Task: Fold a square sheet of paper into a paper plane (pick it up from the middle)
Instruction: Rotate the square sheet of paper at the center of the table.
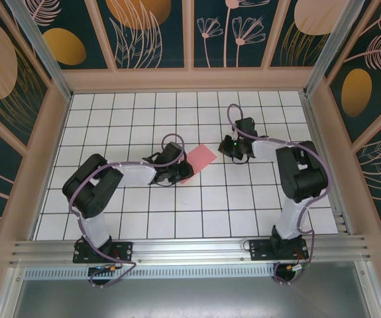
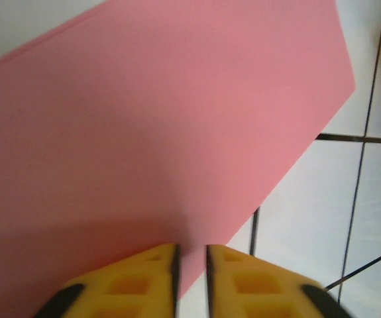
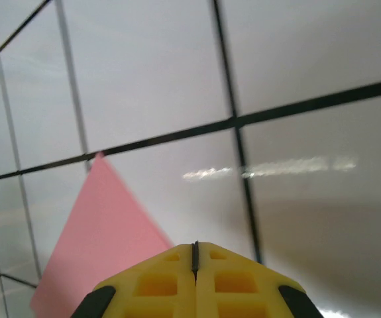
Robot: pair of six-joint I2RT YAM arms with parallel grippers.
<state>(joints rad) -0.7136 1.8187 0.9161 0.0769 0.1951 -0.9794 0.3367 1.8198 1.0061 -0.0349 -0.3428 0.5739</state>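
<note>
As seen fr. above, find square sheet of paper (image 1: pixel 202 158) lying pink-red & flat on white grid table (image 1: pixel 130 212), near ctr, btw. the two grippers. Spot L gripper (image 1: pixel 177 173) at paper's near-left corner, overlapping that edge. Spot R gripper (image 1: pixel 233 149) just beside paper's right corner.

Fr. left wrist: see square sheet of paper (image 2: pixel 163 132) spread across most of view, plain & unmarked, w/ one corner pointing right over black grid lines. Note L gripper (image 2: pixel 191 255) w/ yellow fingers (image 2: pixel 144 281) parted only a crack, narrow slit btw. tips, paper's near edge reaching right up to that slit. Cannot tell whether pinching paper or merely meeting its edge.

Fr. right wrist: note R gripper (image 3: pixel 195 248) w/ yellow fingers (image 3: pixel 150 285) pressed tight together, just a hairline seam, nothing caught btw. them. See paper (image 3: pixel 97 245) low-left, corner tip touching a grid line, lower part hidden behind the left finger. Low over bare tile w/ a glare streak ahead; touching tile or not, cannot tell.
</note>
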